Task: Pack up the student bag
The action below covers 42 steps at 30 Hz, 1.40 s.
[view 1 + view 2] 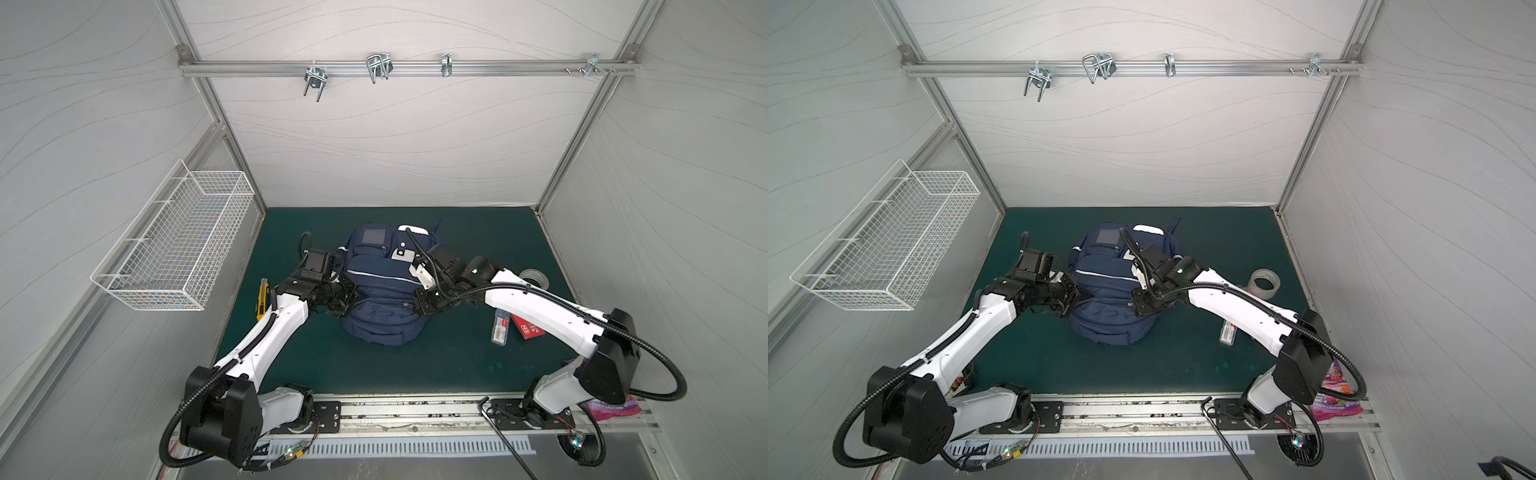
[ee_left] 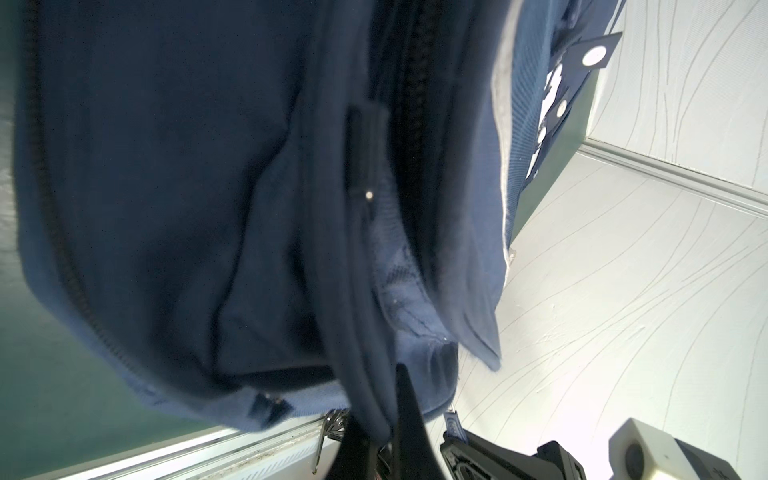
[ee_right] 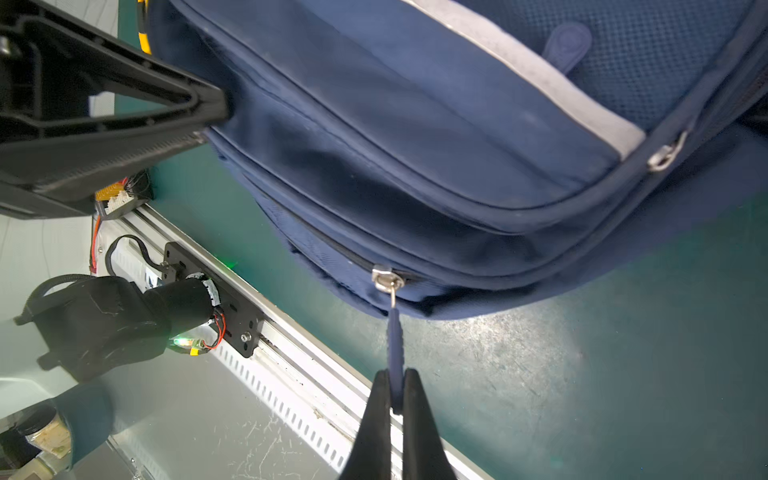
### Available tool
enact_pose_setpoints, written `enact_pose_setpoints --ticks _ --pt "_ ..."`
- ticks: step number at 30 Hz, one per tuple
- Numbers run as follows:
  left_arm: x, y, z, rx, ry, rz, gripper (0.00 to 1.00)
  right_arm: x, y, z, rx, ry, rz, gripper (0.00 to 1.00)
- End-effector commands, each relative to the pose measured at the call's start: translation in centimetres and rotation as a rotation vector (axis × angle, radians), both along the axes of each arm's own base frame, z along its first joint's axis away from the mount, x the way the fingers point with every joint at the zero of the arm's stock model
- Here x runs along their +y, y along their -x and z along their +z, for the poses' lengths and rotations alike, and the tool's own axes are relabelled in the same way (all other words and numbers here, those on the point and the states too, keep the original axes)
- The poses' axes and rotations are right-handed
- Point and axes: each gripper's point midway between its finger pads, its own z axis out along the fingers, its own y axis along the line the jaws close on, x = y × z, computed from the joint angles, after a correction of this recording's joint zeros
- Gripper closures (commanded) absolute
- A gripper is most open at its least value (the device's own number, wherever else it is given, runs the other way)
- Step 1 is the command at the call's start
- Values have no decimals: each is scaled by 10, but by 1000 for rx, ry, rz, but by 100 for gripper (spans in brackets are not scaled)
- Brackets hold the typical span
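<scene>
My right claw [image 3: 395,388] is pinched tight on the blue zipper pull [image 3: 394,336]. The pull runs straight to the metal slider [image 3: 386,280] on the lowest seam of the student bag [image 3: 415,124]. Only the right wrist view shows me that; in both top views the arm's own wrist covers the pinch.

My left claw [image 2: 380,428] is narrow, its fingers clamped on a piped ridge of the bag's navy fabric beside a zip line. That view is blurred up close, so I can't tell exactly which seam it is. The right wrist view shows the same claw [image 3: 216,110] from outside, its tip closed into the bag's side.

In both top views the bag [image 1: 380,291] lies in the middle of the green surface [image 1: 457,365], front pockets up, between the two arms. By the right arm are a tape roll [image 1: 536,279], a clear case [image 1: 500,328] and a red packet [image 1: 527,329] half under the forearm. A yellow cutter [image 1: 262,299] lies beside the left arm. A wire basket [image 1: 174,249] hangs on the left wall, and a pink pouch [image 1: 1335,395] sits at the front rail.
</scene>
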Motion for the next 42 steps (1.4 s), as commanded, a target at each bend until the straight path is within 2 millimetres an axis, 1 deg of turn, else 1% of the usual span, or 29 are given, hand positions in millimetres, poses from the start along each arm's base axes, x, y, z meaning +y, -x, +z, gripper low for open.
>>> enact_pose_setpoints --ticks 1,2,4,5,6,8,11,15,18,21,23,27,31,35,39,42 --pt "13 -17 14 -70 -70 15 79 -16 3 3 -1 34 -9 100" --pt "10 -17 15 -71 -70 15 67 -12 4 4 4 25 -5 100" --pt "8 -11 16 -70 -92 13 53 -4 5 7 2 12 7 100" --pt "6 -8 18 -70 -109 6 40 2 8 9 1 7 19 100" --pt "4 -5 21 -72 -116 2 31 6 9 11 0 2 26 100" --pt "-3 1 26 -73 -102 -2 30 18 14 16 -1 -16 49 100" --pt "-16 7 33 -68 -53 4 34 33 22 22 -1 -36 80 100" --pt "-37 11 37 -54 19 12 37 46 27 28 -1 -59 103 100" --pt "-53 10 31 -31 44 -4 41 51 29 29 -2 -62 113 100" --pt "-60 7 23 -21 42 -11 46 50 30 31 -4 -62 114 100" --pt "-60 3 21 -22 34 -7 52 48 30 32 -9 -58 111 100" --pt "-66 -3 26 -30 43 -25 66 43 31 32 -15 -54 108 100" --pt "-66 0 24 -27 38 -41 81 42 31 32 -18 -53 102 100" --pt "-64 7 16 -11 33 -46 100 40 28 33 -32 -44 94 100" --pt "-59 8 19 -40 12 -53 100 29 24 27 -54 0 73 100" --pt "-57 6 26 -82 -7 -76 100 14 21 17 -60 35 49 100"
